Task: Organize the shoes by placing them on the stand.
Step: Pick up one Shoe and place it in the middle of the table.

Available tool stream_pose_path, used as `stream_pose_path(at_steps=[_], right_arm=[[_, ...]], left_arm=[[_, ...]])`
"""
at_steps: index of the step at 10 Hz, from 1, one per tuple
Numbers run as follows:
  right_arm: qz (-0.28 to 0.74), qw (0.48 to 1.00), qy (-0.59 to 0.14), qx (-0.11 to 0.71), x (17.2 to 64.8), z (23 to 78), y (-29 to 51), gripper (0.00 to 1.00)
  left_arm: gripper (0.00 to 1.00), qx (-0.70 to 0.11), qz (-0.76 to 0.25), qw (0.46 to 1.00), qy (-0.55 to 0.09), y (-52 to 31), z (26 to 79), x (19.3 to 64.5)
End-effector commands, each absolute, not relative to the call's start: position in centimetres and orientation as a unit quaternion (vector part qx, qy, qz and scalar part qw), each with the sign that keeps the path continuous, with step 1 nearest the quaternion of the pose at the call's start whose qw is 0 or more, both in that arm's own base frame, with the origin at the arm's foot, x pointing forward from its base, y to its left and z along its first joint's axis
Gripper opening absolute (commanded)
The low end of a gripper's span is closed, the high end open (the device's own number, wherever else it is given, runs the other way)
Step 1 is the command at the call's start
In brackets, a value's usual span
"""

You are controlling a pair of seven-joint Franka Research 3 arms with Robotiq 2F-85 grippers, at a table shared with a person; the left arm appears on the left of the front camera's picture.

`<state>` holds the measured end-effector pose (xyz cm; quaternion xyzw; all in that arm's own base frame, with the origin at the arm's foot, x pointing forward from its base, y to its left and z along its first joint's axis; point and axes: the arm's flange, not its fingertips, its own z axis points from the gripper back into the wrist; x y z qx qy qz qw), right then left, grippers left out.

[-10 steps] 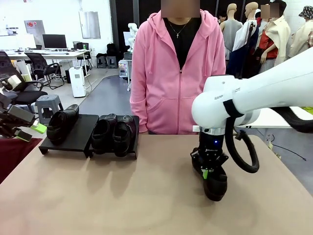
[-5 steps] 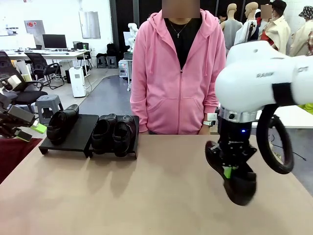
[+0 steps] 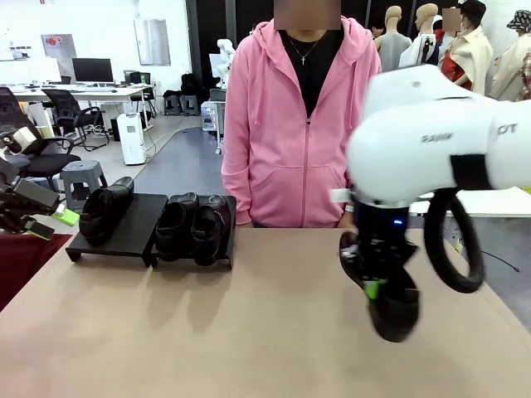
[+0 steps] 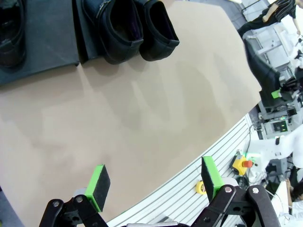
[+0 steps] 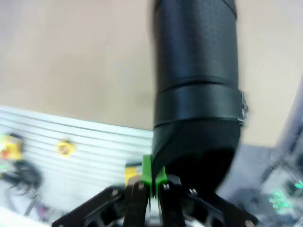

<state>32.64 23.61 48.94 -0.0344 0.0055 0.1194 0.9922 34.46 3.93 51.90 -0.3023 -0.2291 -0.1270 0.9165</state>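
**Last Shoe Was Up in the Air**

From the front, the stand [image 3: 133, 228] sat on the desk [image 3: 249, 332], and three shoes were on it. One shoe [image 3: 105, 211] lay on the stand's left half. Two more shoes [image 3: 195, 224] sat side by side on its right half, touching each other. That left a gap on the stand between the single shoe and the pair. Far to the right of the stand, the right pincer [image 3: 373, 286] was clenched on the fourth shoe [image 3: 392, 303]. A second before, that shoe was down on the desk. Now it hung above the desk, roughly level, and it had just started back toward the stand. So the pick-up was done, and the carry to the gap looked like the next job. The left pincer [image 3: 46, 220] waited just left of the stand, holding nothing.

The left wrist camera showed the left pincer [image 4: 154, 182] spread wide and empty over the bare desk, with the heels of the pair [image 4: 137, 28] poking off the stand's edge.

The right wrist camera showed the right pincer [image 5: 152, 177] squeezed tight on the rim of the fourth shoe [image 5: 196, 85], which hung toe away from it, high above the desk.
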Motion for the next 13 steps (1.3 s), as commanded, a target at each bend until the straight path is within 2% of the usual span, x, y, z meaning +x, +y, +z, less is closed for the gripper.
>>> stream_pose_path(at_steps=[1,2,5,10,13], right_arm=[[0.186,0.978,-0.072,-0.054,33.1,50.6,34.4,0.0],[0.164,0.979,-0.1,-0.066,33.2,50.0,39.3,0.0],[0.148,0.986,-0.045,-0.055,34.0,45.4,46.5,0.0],[0.128,0.991,0.021,-0.029,33.6,40.0,45.8,0.0],[0.121,0.992,0.024,-0.032,34.6,39.1,45.9,0.0]], left_arm=[[1.0,-0.313,-0.134,0.91,-0.238,4.0,51.7,34.5],[1.0,-0.313,-0.134,0.91,-0.238,4.0,51.7,34.5],[1.0,-0.313,-0.134,0.91,-0.238,4.0,51.7,34.5],[1.0,-0.313,-0.134,0.91,-0.238,4.0,51.7,34.5],[1.0,-0.313,-0.134,0.91,-0.238,4.0,51.7,34.5]])
